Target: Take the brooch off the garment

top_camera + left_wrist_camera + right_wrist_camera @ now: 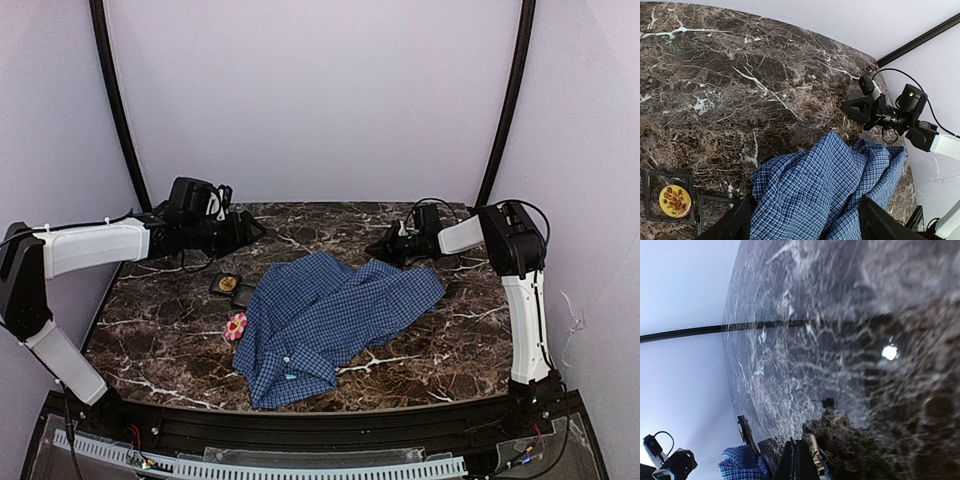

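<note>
Blue shirt (pixel 335 320), pink brooch (pixel 235 326) at its nine o'clock edge. Your left gripper (pixel 252 230) had its jaws apart; your right gripper (pixel 377 250) had its jaws together.

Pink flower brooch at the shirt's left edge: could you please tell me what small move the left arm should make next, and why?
Probably lower the left gripper toward the pink flower brooch at the shirt's left edge. That gripper is open and hovers over the table behind the shirt, nearer the brooch than the shut right gripper by the shirt's far right corner.
</note>
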